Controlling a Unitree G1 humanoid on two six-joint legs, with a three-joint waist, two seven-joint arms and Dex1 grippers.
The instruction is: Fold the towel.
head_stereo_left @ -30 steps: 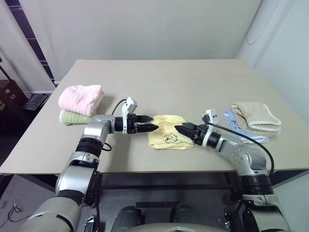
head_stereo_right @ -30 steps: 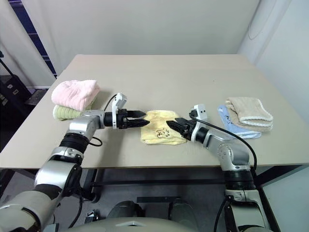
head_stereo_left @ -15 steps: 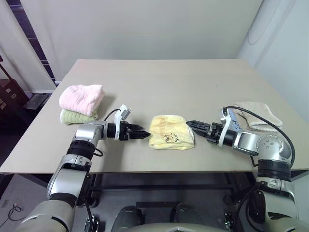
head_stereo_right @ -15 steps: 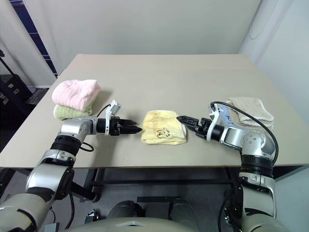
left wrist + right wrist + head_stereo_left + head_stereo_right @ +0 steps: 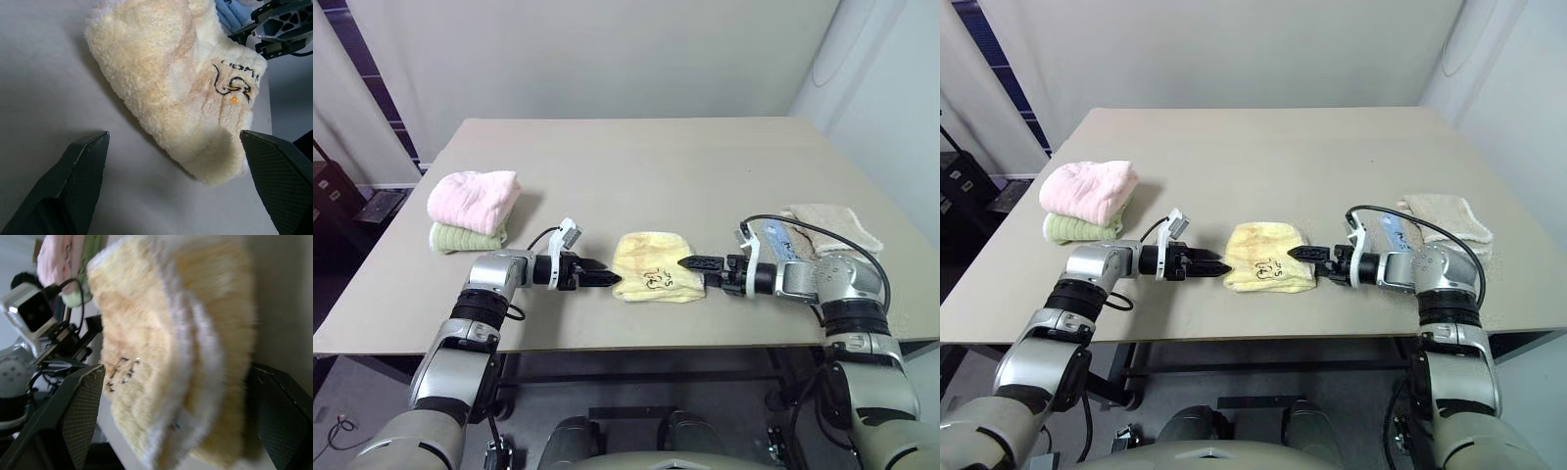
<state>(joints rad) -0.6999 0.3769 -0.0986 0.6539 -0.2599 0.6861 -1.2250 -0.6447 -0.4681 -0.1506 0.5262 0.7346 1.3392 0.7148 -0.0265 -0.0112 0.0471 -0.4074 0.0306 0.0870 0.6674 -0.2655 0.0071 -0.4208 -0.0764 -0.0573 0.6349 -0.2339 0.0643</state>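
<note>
A pink towel (image 5: 475, 199) sits stacked on a green one (image 5: 462, 239) at the table's (image 5: 636, 157) left edge, apparently finished and set aside. The left gripper (image 5: 604, 279), fingers spread and empty, rests just beside the yellow towel (image 5: 656, 266), which lies folded into a small bundle near the front middle of the table. The right gripper (image 5: 693, 262), likewise spread with nothing held, points at the towel's opposite end. Farther right lie a beige towel (image 5: 832, 221) and a blue cloth (image 5: 781, 238). The fold looks essentially complete.
</note>
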